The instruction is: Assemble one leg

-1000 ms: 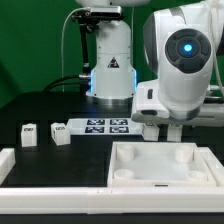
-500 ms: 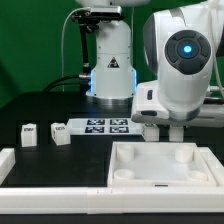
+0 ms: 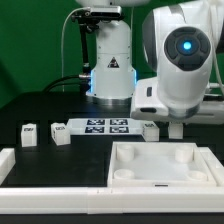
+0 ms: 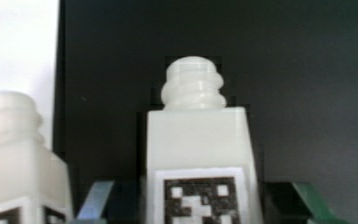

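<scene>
In the wrist view a white leg (image 4: 197, 140) with a black-and-white tag stands upright between my gripper's (image 4: 197, 205) two fingers. The jaws are closed on the leg. A second leg (image 4: 16, 170) stands right beside it. In the exterior view my gripper (image 3: 163, 128) hangs low just behind the white square tray (image 3: 165, 175), and one leg (image 3: 148, 128) shows next to it. Two more legs (image 3: 28, 134) (image 3: 57, 132) stand on the exterior view's left.
The marker board (image 3: 105, 126) lies on the black table between the two left legs and my gripper. A white L-shaped rail (image 3: 40, 180) runs along the front and left. The robot base (image 3: 110, 60) stands at the back.
My arm has stayed in place. The leg next to the gripper shows more clearly now. The other parts have not moved.
</scene>
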